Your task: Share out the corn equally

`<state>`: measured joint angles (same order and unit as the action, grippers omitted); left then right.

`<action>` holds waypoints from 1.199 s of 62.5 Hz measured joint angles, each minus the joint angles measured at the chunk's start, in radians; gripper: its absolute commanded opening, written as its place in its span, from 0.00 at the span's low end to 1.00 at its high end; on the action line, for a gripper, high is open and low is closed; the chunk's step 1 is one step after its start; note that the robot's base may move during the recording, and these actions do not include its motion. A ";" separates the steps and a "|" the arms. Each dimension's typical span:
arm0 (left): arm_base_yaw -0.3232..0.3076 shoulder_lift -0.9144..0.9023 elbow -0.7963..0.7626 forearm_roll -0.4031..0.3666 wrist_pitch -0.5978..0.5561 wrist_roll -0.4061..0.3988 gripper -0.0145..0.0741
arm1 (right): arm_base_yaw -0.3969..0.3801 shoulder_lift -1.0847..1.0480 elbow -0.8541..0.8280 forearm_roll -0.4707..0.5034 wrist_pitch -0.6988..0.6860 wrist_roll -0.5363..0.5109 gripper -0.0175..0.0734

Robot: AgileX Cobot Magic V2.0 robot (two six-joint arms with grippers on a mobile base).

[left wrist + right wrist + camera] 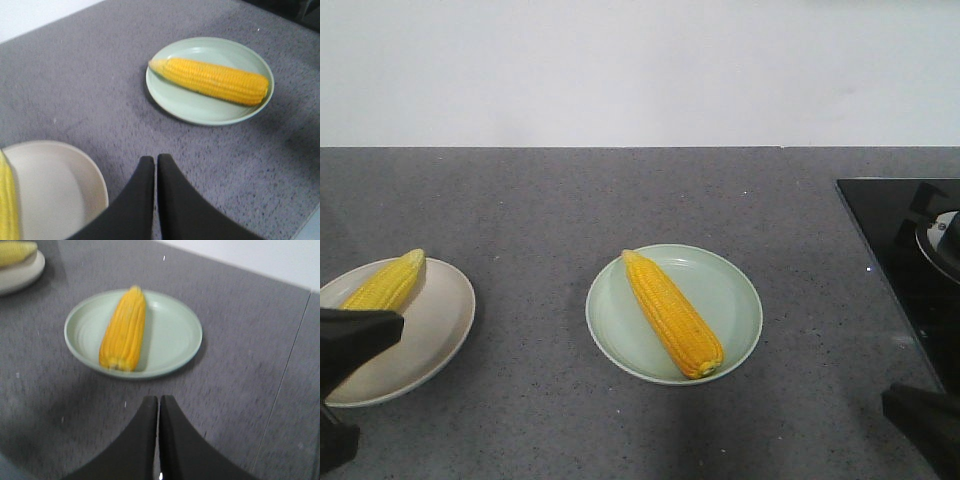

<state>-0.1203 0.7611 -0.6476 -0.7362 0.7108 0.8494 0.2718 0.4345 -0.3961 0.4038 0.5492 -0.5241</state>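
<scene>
green plate (740,300): one corn (672,313) | cream plate (440,330): one cob (386,283) | grippers closed, empty

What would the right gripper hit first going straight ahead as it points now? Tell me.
Probably the near rim of the green plate, then the corn on it. The shut right gripper sits above bare countertop; its height is unclear.

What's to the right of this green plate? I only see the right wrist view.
Observer: A glossy black panel lies at the counter's right edge, apart from the green plate.
Operator: How many cobs are on that plate in my top corner?
Observer: One cob shows on the cream plate; the rest looks bare.
Operator: Is the other arm holding anything?
Observer: No. The left gripper has its jaws shut, with nothing between them.
</scene>
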 measured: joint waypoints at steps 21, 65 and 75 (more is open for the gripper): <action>0.000 -0.063 0.125 -0.154 -0.115 0.009 0.15 | 0.000 -0.046 0.080 0.000 0.013 0.003 0.19; 0.000 -0.063 0.125 -0.170 -0.117 0.009 0.16 | 0.000 -0.046 0.080 0.000 0.024 0.003 0.19; 0.000 -0.063 0.125 -0.151 -0.118 0.010 0.16 | 0.000 -0.046 0.080 0.000 0.025 0.003 0.19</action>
<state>-0.1203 0.6982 -0.5224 -0.8873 0.5929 0.8591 0.2718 0.3890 -0.3163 0.4039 0.5739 -0.5212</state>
